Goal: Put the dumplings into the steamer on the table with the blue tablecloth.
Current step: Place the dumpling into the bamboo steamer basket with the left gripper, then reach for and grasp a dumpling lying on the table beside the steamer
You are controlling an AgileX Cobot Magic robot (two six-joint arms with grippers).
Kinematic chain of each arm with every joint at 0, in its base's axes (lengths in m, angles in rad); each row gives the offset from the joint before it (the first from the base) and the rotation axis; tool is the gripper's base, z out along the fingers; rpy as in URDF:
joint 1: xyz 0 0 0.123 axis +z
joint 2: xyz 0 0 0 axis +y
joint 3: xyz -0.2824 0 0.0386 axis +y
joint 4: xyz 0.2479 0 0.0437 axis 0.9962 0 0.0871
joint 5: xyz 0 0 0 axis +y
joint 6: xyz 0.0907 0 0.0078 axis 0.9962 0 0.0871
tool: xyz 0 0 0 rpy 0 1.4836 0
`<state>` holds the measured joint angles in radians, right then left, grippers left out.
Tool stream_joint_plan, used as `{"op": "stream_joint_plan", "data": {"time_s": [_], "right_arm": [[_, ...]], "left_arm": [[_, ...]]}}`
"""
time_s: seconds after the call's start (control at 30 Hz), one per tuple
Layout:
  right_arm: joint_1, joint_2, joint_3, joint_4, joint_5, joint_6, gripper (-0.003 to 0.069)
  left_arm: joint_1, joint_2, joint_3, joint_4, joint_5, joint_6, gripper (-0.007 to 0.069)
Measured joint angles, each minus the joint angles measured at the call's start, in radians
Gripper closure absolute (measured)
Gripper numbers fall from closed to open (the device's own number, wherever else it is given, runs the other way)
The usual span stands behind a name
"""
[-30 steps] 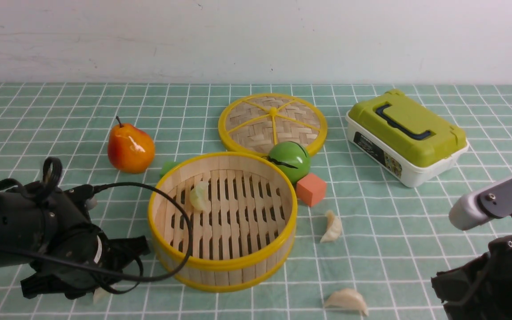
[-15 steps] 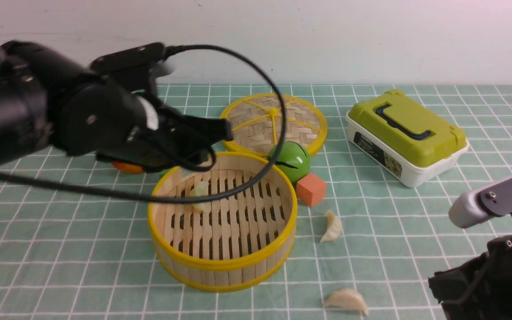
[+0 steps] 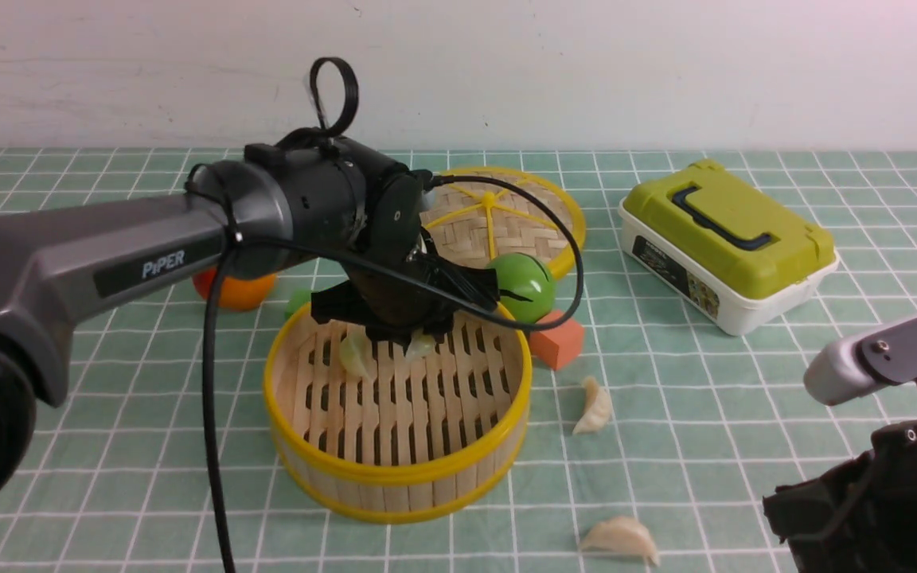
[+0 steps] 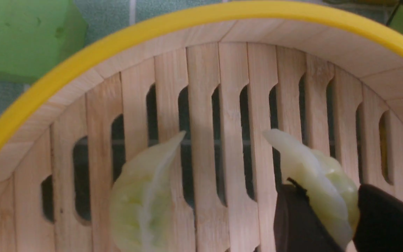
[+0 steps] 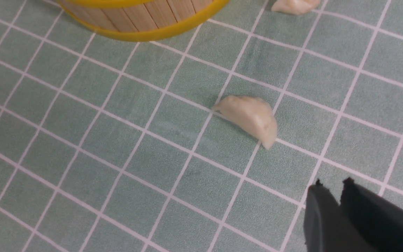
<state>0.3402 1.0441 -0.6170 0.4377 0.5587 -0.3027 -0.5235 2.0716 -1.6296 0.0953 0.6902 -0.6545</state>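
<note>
The steamer (image 3: pixel 399 477) stands mid-table on the blue tablecloth (image 3: pixel 108 398). One pale yellow-green dumpling (image 3: pixel 355 356) lies on its slatted floor; it also shows in the left wrist view (image 4: pixel 142 206). My left gripper (image 3: pixel 419 344) reaches down over the steamer's far side, shut on a second yellow-green dumpling (image 4: pixel 313 182) just above the slats. Two cream-white dumplings lie on the cloth right of the steamer, one near it (image 3: pixel 595 406), one nearer the front (image 3: pixel 622 539), the latter also in the right wrist view (image 5: pixel 250 117). My right gripper (image 5: pixel 332 187) is slightly open and empty, low at the front right.
The woven steamer lid (image 3: pixel 506 215) lies behind the steamer. A green ball (image 3: pixel 520 286) and an orange cube (image 3: pixel 558 338) touch its far right side. A pear (image 3: pixel 239 290) sits behind my left arm. A green-lidded box (image 3: pixel 725 243) stands at the right.
My left arm lifted from the cloth at the steamer's front left, swung over the far rim and lowered into the steamer with a dumpling. The right arm barely moved.
</note>
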Motion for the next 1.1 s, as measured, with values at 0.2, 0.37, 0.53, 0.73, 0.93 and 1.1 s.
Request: {"op": "stream_joint_plan", "data": {"time_s": [0.2, 0.37, 0.53, 0.73, 0.93, 1.1], "right_arm": [[0.000, 0.000, 0.000, 0.000, 0.001, 0.000, 0.0570], [0.000, 0.002, 0.000, 0.000, 0.018, -0.009, 0.0564], [0.000, 0.040, -0.003, 0.059, 0.066, -0.126, 0.0504], [0.000, 0.182, -0.084, 0.134, 0.107, -0.212, 0.0291], [0.056, 0.391, -0.265, 0.104, 0.147, -0.298, 0.0217], [0.152, 0.579, -0.383, -0.033, 0.150, -0.363, 0.0223]], "left_arm": [[0.000, 0.034, -0.006, -0.017, 0.010, -0.001, 0.0343], [0.000, 0.033, -0.017, -0.013, 0.027, 0.000, 0.0335], [0.000, -0.083, -0.038, 0.012, 0.124, 0.075, 0.0335], [0.000, -0.336, -0.048, 0.056, 0.294, 0.206, 0.0335], [0.000, -0.583, 0.036, 0.050, 0.434, 0.260, 0.0335], [0.000, -0.833, 0.233, 0.039, 0.416, 0.284, 0.0335]]}}
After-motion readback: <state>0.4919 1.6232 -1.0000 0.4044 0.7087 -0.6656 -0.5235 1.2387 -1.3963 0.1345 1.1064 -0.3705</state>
